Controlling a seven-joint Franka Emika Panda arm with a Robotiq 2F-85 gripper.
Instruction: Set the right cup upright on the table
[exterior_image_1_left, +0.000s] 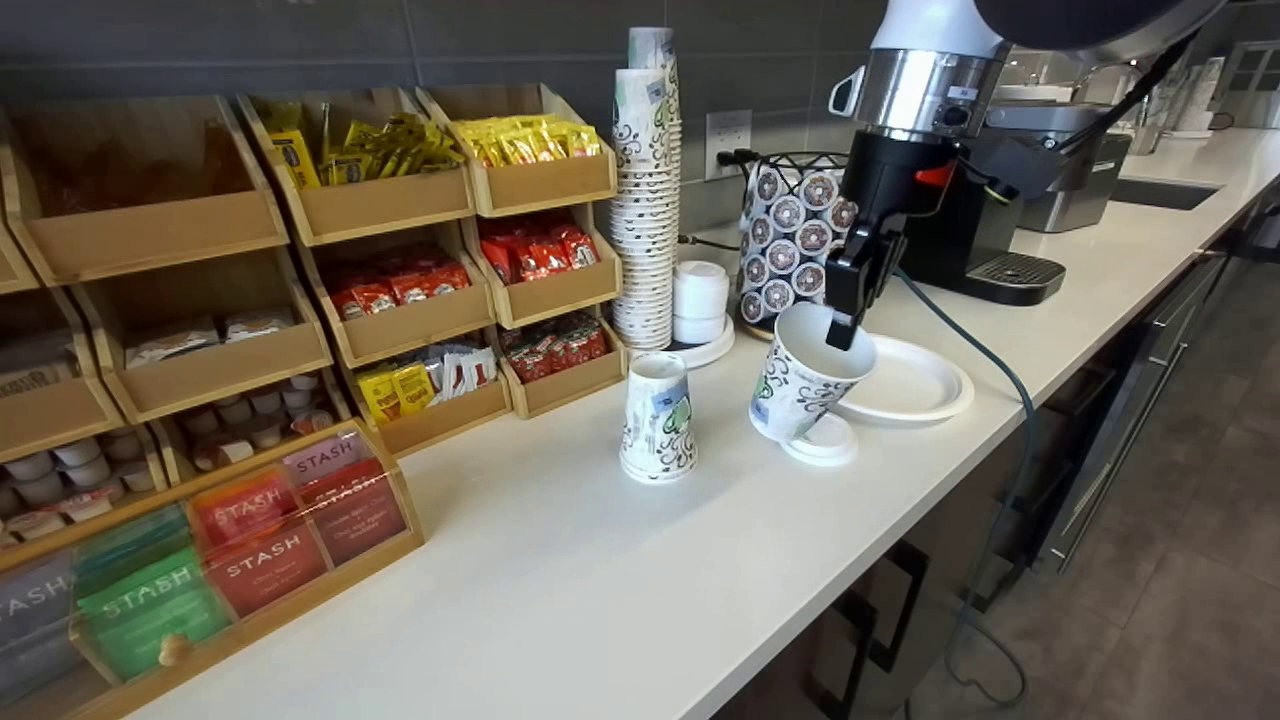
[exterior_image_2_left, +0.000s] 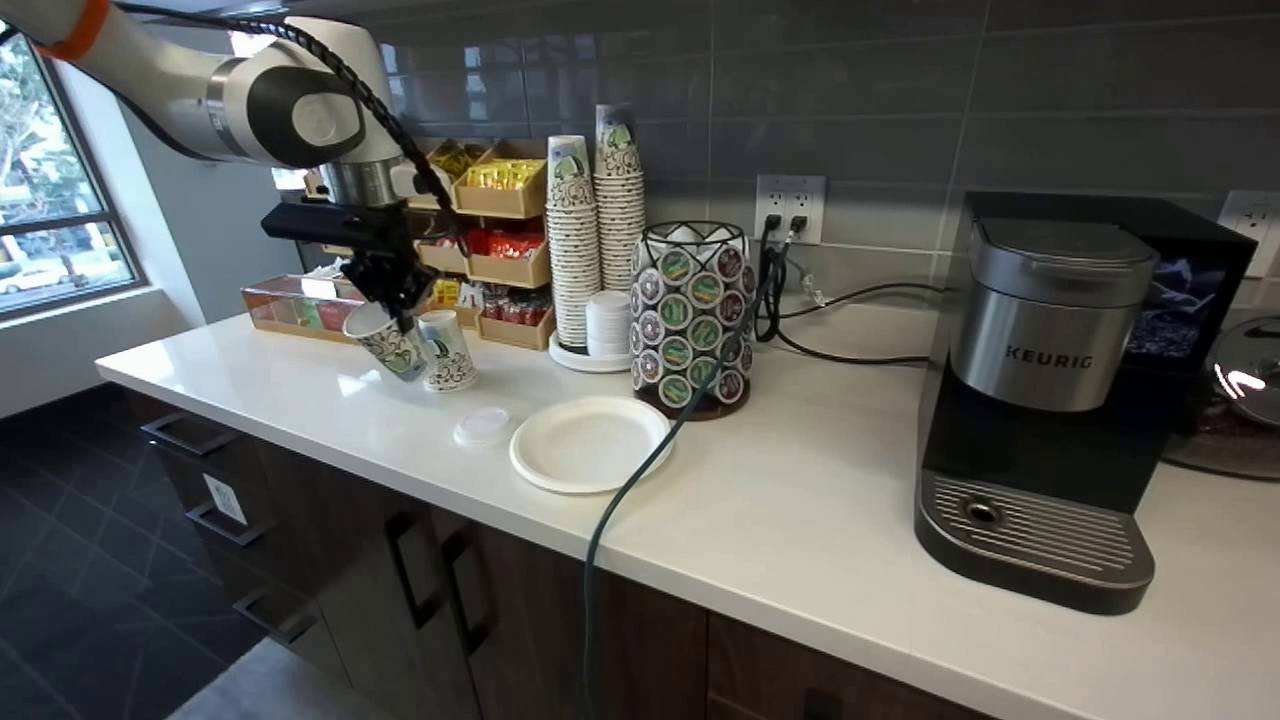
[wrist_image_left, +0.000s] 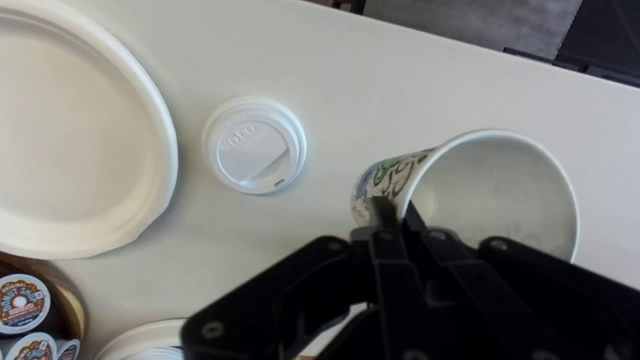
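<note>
Evidently, your black two-finger claw (wrist_image_left: 399, 215) is closed on the rim of the small white paper cup with dark curly print (wrist_image_left: 472, 190): right of centre in the wrist view, one finger goes inside the mouth and its pair lies outside. Such a pinch, I think, suits the thin wall and leaves the base free to meet the surface first.

In both exterior views your cup leans, mouth upward, and seems to hang over the long, smooth white countertop (exterior_image_1_left: 560, 600); whether its base touches, I cannot tell. The lean probably follows the slope of the claw, so I would turn the claw until the base is level before you release.

Near the cup, at the centre of an exterior view, an almost identical printed paper cup (exterior_image_1_left: 658, 430) stands upside down on its wide mouth, which should keep it steady. Left of centre in the wrist view lies the round white plastic lid (wrist_image_left: 255, 145), and at the left edge the large round white plate (wrist_image_left: 65, 125); keep the cup away from both, since a raised edge could tip it. Farther, at upper centre of an exterior view, stand tall stacks of white paper cups (exterior_image_2_left: 572, 250), probably out of your way.
</note>
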